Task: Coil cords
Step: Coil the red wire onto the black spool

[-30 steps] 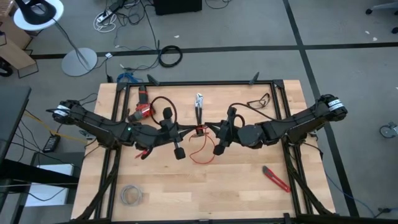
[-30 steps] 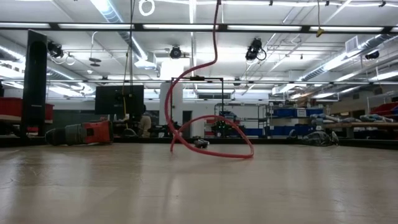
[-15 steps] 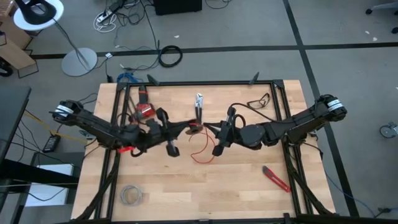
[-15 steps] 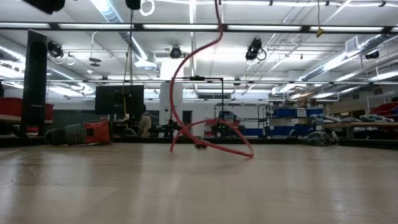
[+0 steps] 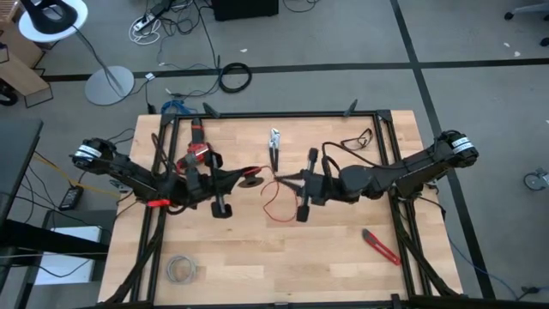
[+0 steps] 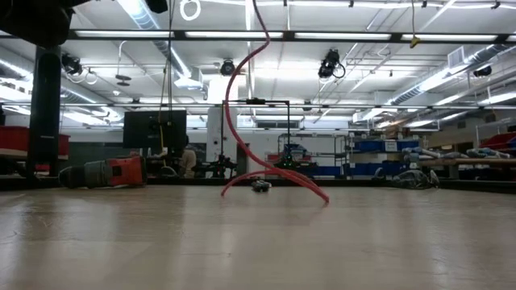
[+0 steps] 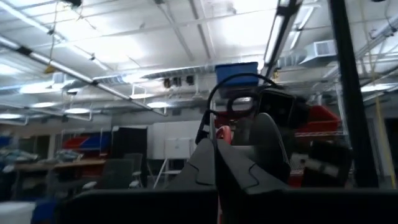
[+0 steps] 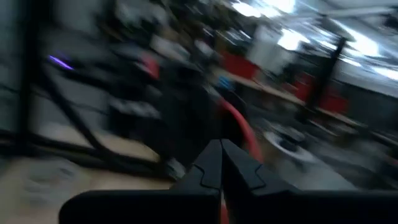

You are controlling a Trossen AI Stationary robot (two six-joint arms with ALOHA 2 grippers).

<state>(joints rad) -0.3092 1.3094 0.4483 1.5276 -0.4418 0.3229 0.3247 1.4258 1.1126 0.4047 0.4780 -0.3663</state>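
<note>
Both grippers pinched shut: left (image 5: 255,176) w/ one wire (image 5: 273,199) end, right (image 5: 283,180) prob. partway along it. Wire loops toward table's 6 o'clock. Risk: thin wire slips out if pulled taut.

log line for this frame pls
left tool: shut on red wire | right tool: shut on red wire | wire loop on table

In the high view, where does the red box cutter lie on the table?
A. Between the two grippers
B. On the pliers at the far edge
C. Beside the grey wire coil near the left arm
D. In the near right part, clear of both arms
D: the red box cutter lies alone on the table, in front of the right arm, away from the red wire.
</note>
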